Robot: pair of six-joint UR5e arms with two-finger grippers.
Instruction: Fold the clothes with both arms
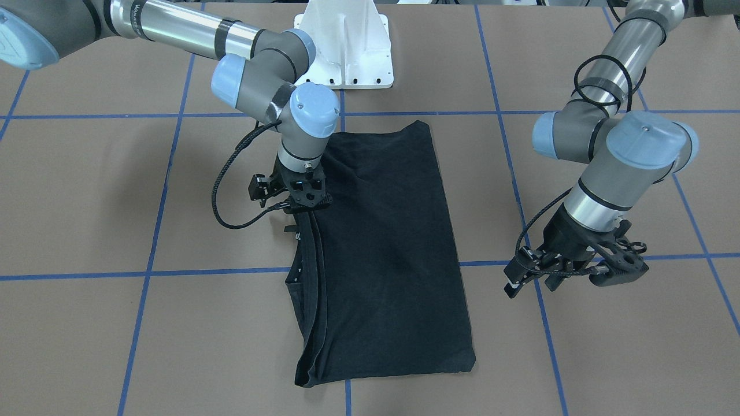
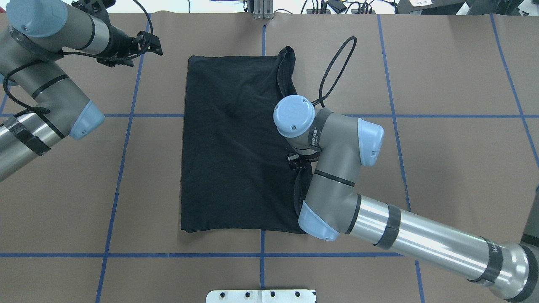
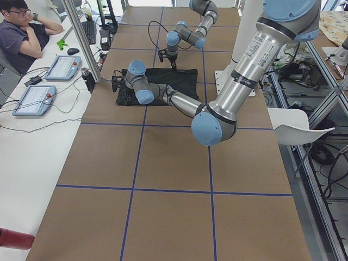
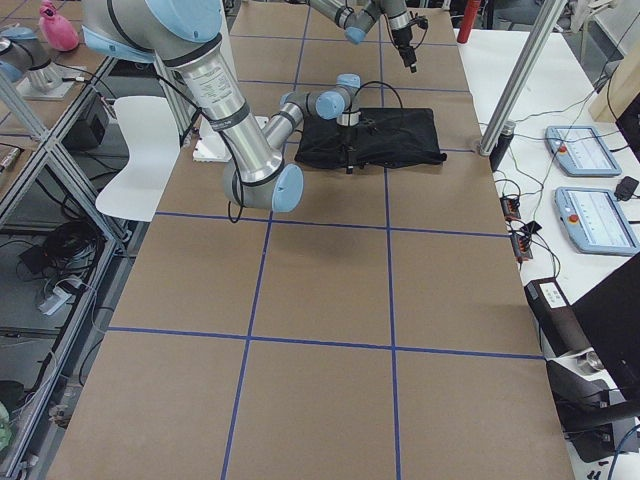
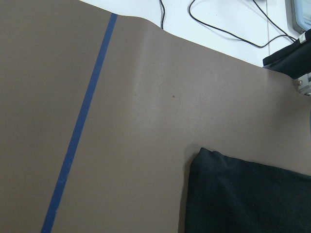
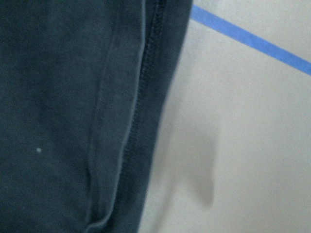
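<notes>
right tool (image 1: 303,216) open at edge of black t-shirt (image 1: 381,242), long axis pointing away from white base (image 1: 347,52), left tool (image 2: 153,45) spread, empty

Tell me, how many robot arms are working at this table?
2. The right arm reaches down over one long edge of the black T-shirt at mid-table. The left arm hangs over bare table beside the shirt's other long edge. No others show.

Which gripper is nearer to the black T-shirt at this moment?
Right. The right gripper sits at the side edge of the T-shirt; the left gripper hangs over bare table, apart from it.
</notes>
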